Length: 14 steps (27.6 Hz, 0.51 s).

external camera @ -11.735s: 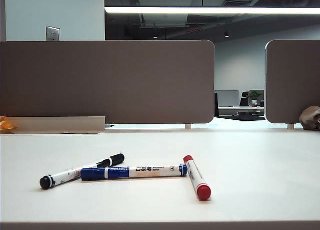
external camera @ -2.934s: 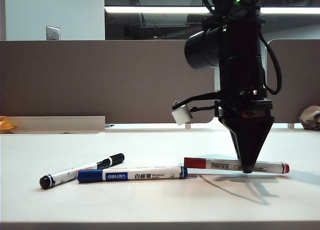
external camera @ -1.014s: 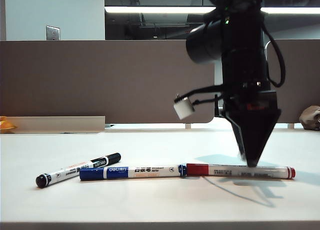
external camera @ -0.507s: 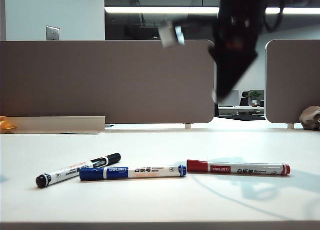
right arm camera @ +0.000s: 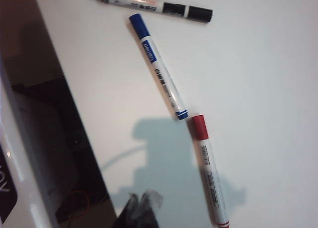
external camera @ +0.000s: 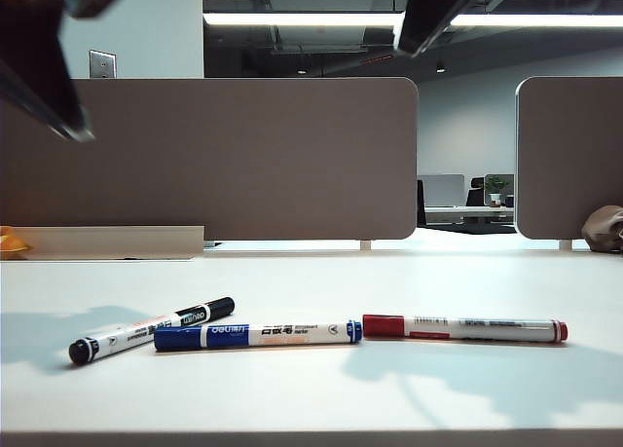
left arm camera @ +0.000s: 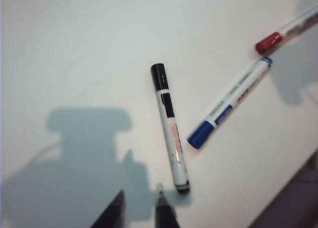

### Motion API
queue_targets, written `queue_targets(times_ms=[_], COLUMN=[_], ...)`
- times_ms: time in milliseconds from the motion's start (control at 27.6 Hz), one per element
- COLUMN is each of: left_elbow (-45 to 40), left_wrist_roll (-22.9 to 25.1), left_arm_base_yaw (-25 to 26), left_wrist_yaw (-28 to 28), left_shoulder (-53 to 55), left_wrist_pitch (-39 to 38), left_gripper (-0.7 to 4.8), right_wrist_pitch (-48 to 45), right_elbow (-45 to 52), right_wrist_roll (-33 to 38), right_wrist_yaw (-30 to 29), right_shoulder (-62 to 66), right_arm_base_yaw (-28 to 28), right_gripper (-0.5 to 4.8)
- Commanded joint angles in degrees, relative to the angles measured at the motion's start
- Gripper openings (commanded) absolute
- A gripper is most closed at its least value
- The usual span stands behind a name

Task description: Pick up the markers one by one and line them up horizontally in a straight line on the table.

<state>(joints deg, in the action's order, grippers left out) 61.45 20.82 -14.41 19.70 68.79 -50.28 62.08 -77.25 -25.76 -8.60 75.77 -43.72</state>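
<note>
Three markers lie on the table [external camera: 321, 281]. The black one [external camera: 151, 330] is slanted at the left, the blue one [external camera: 258, 334] lies level in the middle, and the red one [external camera: 465, 328] lies level to its right, nearly end to end with the blue. My left gripper [external camera: 76, 130] hangs high at the upper left, open and empty. In the left wrist view it [left arm camera: 140, 198] hovers near the white-barrel end of the black marker [left arm camera: 170, 128], with the blue [left arm camera: 229, 103] and red [left arm camera: 285, 32] markers beyond. My right gripper [external camera: 404, 48] is high at the top, shut and empty [right arm camera: 143, 200], above the red marker [right arm camera: 209, 171].
Brown-grey partition panels [external camera: 209, 160] [external camera: 569, 155] stand behind the table. A yellow thing [external camera: 10, 242] sits at the far left and a brownish lump [external camera: 605, 228] at the far right. The table's front edge [external camera: 311, 435] runs close before the markers.
The right gripper has lifted off the red marker, shut, and risen to the top of the view. The left gripper has come into view at the upper left. The red marker stays down.
</note>
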Motion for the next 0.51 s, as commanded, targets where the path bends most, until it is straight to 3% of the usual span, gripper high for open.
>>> queue_targets(times_ms=[36,290,507], left_elbow=[0.2,0.2,0.2], left_wrist_roll=[0.2,0.2,0.4], left_arm_base_yaw=[-3.5,-5.7,-5.7], left_wrist_yaw=[-4.9,-10.7,-9.7], left_shoulder=[3.9,11.3,16.7], left_wrist_pitch=[4.0,9.8,12.7], left_gripper=[0.89,0.89,1.15], right_wrist_pitch=[2.1,5.7,6.3], right_elbow=[-0.1,-0.1,-0.1], right_wrist_roll=[1.1,2.1,3.5], right_wrist_yaw=[-0.1,-0.3,-0.3], right_shoulder=[-1.0,-3.5,-6.2], right_arm_base_yaw=[-0.4,-1.2,-1.1], right_gripper=[-0.06,-0.06,-0.06])
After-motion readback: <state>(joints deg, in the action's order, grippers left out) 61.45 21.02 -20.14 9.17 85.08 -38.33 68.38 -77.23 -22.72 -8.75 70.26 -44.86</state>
